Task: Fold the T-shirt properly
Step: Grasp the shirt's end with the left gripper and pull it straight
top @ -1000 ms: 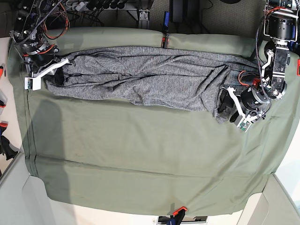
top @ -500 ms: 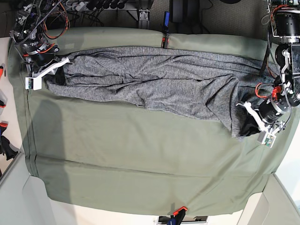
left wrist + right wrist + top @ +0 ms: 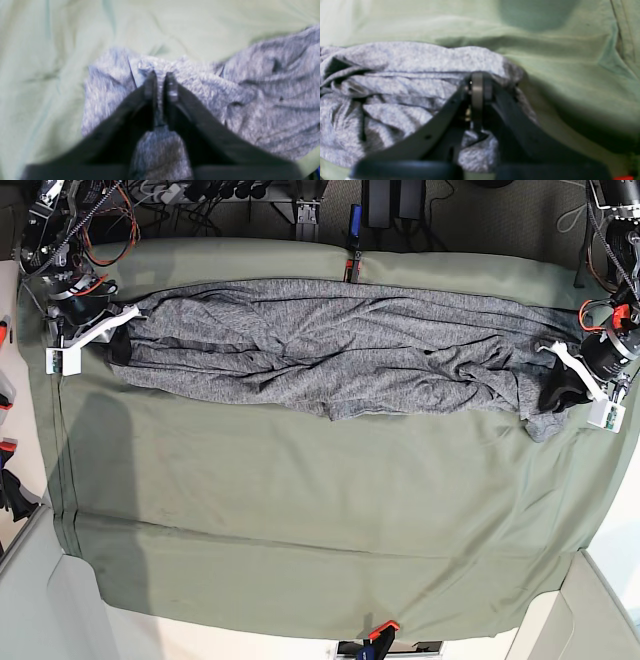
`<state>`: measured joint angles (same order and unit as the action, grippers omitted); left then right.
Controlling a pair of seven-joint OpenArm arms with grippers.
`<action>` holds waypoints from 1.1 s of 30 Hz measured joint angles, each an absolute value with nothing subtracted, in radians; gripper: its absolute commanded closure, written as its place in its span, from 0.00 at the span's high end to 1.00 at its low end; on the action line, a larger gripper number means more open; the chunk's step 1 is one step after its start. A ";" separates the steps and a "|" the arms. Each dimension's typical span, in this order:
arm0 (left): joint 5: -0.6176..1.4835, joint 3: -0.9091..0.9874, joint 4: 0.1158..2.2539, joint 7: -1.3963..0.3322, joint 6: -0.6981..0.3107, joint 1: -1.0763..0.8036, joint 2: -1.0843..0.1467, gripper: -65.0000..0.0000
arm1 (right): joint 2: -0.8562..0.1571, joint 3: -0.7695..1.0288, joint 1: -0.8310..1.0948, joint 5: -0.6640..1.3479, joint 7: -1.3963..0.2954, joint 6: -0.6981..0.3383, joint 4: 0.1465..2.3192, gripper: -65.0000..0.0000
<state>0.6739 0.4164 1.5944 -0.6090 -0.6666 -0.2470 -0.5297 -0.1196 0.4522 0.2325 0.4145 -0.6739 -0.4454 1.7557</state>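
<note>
The heather-grey T-shirt (image 3: pixel 330 350) lies stretched in a long wrinkled band across the far half of the table. At its right end, my left gripper (image 3: pixel 560 395) pinches a bunched edge of the cloth. In the left wrist view the black fingers (image 3: pixel 150 85) stand nearly together with grey knit between them, gripper (image 3: pixel 160 77). My right gripper (image 3: pixel 118 340) holds the other end at the far left. In the right wrist view, the gripper (image 3: pixel 477 77) is shut with folds of the T-shirt (image 3: pixel 395 100) gathered around the tips.
An olive-green table cloth (image 3: pixel 300 520) covers the whole table, hanging over its near edge. Red clamps sit at the back edge (image 3: pixel 351 265) and front edge (image 3: pixel 383 630). Cables and gear (image 3: pixel 110 220) crowd the back left corner.
My left gripper has closed on the shirt's right end and carried it rightward and toward the back, pulling the shirt out long and flatter. The right gripper has barely moved.
</note>
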 measured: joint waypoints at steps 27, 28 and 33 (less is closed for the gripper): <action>0.596 0.519 1.449 -0.509 -0.384 -0.262 -0.535 0.45 | -0.127 0.452 0.233 0.414 -0.673 -0.445 1.756 0.00; 0.624 0.519 1.424 -0.508 -0.403 -0.260 -0.539 0.45 | -0.128 0.452 0.233 0.414 -0.673 -0.445 1.756 0.00; 0.789 0.522 1.264 -0.569 -0.536 -0.241 -0.588 0.55 | -0.128 0.452 0.233 0.415 -0.673 -0.485 1.756 0.00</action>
<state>0.7887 0.5220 1.2636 -0.5694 -0.5362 -0.2405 -0.5880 -0.1276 0.4522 0.2325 0.4149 -0.6731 -0.4847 1.7557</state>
